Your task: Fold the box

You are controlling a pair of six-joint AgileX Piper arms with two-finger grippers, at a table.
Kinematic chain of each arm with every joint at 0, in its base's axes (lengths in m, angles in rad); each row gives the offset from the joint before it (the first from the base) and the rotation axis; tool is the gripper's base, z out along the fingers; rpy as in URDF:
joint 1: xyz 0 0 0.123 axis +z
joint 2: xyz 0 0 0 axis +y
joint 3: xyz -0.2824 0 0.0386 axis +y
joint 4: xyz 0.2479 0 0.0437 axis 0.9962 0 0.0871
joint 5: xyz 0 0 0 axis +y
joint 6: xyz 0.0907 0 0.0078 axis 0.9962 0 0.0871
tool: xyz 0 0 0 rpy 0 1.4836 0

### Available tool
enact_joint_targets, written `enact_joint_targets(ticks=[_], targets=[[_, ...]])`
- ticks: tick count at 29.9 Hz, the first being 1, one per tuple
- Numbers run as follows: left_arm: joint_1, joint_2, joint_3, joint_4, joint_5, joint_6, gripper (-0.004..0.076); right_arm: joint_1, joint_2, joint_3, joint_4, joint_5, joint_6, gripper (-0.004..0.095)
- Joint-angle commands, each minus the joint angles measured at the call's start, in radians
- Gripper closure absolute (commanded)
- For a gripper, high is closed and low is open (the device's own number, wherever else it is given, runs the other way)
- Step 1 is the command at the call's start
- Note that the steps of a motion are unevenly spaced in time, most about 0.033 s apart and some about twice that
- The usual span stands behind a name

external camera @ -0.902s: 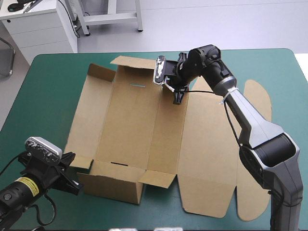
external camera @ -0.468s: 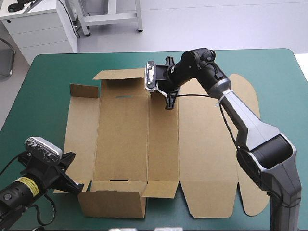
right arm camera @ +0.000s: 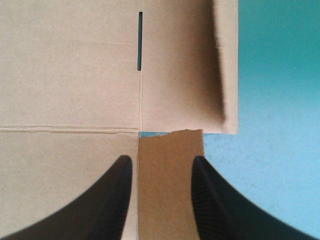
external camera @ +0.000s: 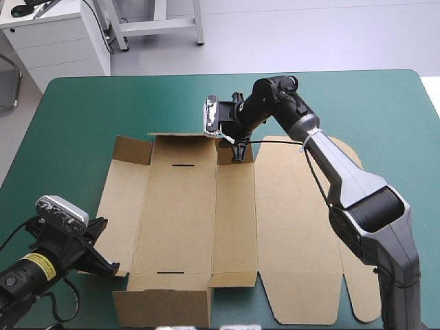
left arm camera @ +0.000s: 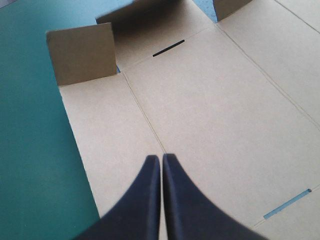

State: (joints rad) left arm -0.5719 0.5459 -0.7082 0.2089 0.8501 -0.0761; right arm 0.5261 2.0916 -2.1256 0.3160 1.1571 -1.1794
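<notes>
Right gripper: jaws open, one finger on either side of a small upright flap at the far edge of the box; nothing clamped. The flap sits between the jaws, beside the raised far wall; judged next action: lift away from it. Left gripper: jaws shut and empty, pointing across the near left panel. The box lies mostly flat on the table, long axis left to right; the right arm is nearer the flap.
</notes>
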Motion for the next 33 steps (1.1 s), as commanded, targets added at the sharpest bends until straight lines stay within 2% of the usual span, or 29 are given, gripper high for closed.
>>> enact_joint_targets(ticks=[1, 6, 10, 13, 15, 18, 19, 22, 26, 30, 33], targets=[[-0.008, 0.005, -0.036, 0.013, -0.056, -0.005, 0.0731, -0.001, -0.064, -0.034, 0.023, -0.027, 0.014, 0.0379], [-0.008, 0.005, -0.036, 0.013, -0.051, -0.005, 0.0731, -0.001, -0.064, -0.036, 0.023, -0.009, 0.056, 0.0372], [-0.008, 0.005, -0.036, 0.013, -0.051, -0.005, 0.0731, -0.002, -0.064, -0.057, 0.019, 0.025, 0.189, 0.0396], [-0.008, 0.005, -0.036, 0.014, -0.051, -0.005, 0.0731, -0.002, -0.064, -0.097, -0.009, 0.08, 0.314, 0.051], [-0.008, 0.005, -0.036, 0.02, -0.051, -0.005, 0.0731, -0.002, -0.066, -0.126, -0.069, 0.097, 0.388, 0.0649], [-0.008, 0.005, -0.036, 0.035, -0.051, -0.005, 0.0731, -0.002, -0.066, -0.165, -0.226, 0.095, 0.553, 0.0885], [-0.008, 0.005, -0.036, 0.035, -0.051, -0.005, 0.0731, -0.002, -0.066, -0.174, -0.269, 0.095, 0.593, 0.0931], [-0.008, 0.005, -0.036, 0.035, -0.055, -0.005, 0.0731, -0.004, -0.072, -0.184, -0.44, 0.095, 0.761, 0.0927], [-0.008, 0.005, -0.036, 0.035, -0.067, -0.005, 0.0731, -0.012, -0.084, -0.184, -0.6, 0.095, 0.929, 0.0927], [-0.008, 0.005, -0.036, 0.035, -0.067, -0.008, 0.0731, -0.063, -0.112, -0.182, -0.602, 0.097, 1.032, 0.0927], [-0.008, 0.005, -0.047, 0.035, -0.067, -0.015, 0.0731, -0.131, -0.141, -0.168, -0.53, 0.097, 1.059, 0.0928]])
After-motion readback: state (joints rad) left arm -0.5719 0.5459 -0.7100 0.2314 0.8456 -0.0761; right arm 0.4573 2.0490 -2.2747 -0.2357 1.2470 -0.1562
